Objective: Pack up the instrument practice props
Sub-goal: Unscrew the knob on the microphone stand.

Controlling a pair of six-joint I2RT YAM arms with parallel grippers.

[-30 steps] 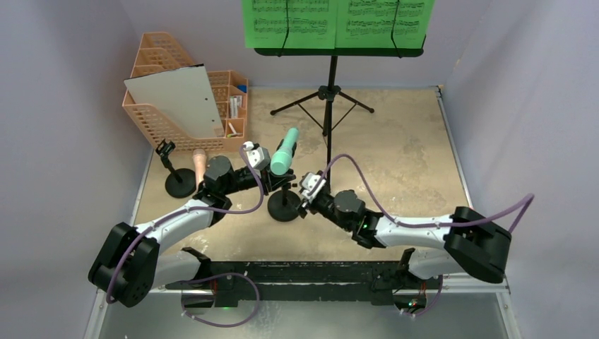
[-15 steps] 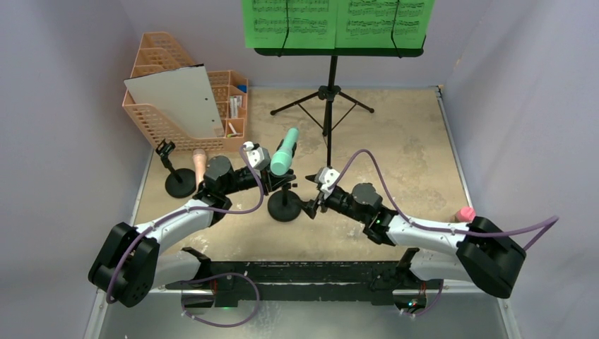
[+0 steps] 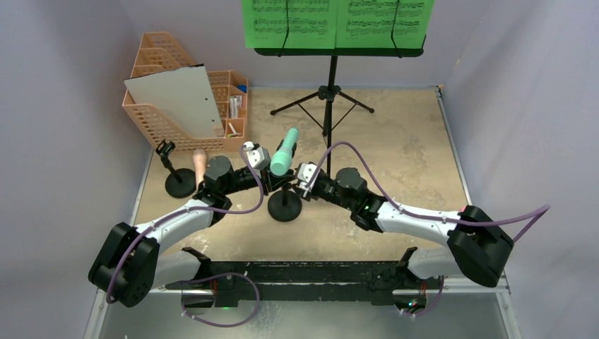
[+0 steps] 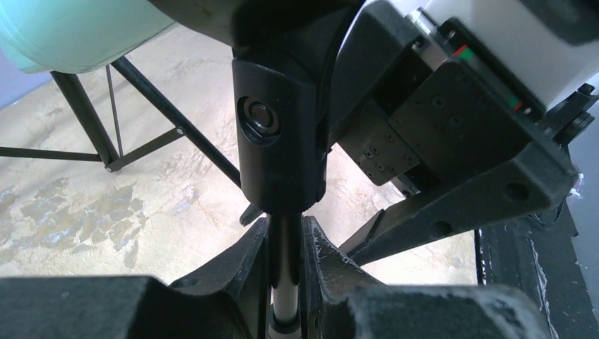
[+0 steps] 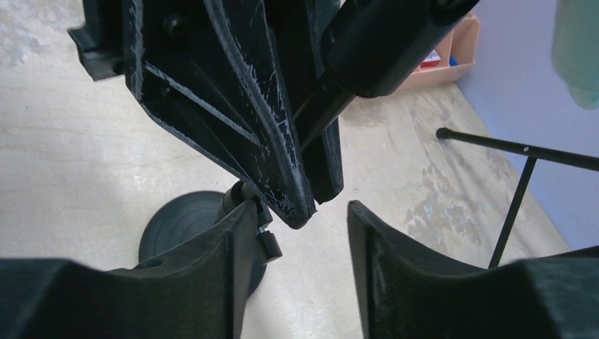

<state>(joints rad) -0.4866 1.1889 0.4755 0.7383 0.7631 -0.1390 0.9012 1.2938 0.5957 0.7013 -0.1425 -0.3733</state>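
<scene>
The mint microphone [image 3: 285,152] sits tilted in a black round-based holder [image 3: 285,206] at the table's middle. My left gripper [image 3: 272,183] is shut on that holder's thin stem [image 4: 285,272], just under its clip. My right gripper [image 3: 302,185] is open, right beside the stem from the right; in the right wrist view its jaws [image 5: 304,219] stand apart around the left gripper's fingertips [image 5: 282,176]. The pink microphone [image 3: 200,164] lies behind my left arm. The second holder [image 3: 179,182] stands at the left. The music desk [image 3: 339,51] on its tripod carries two green pages [image 3: 289,21].
The orange mesh organizer [image 3: 169,116] with a grey-white board [image 3: 176,99] leaning on it stands at the back left. The tripod legs [image 3: 297,106] spread just behind the grippers. Grey walls close in left, right and behind.
My right gripper drew back to the right, then came in left and forward to the holder's stem. My left gripper and the mint microphone have not moved.
</scene>
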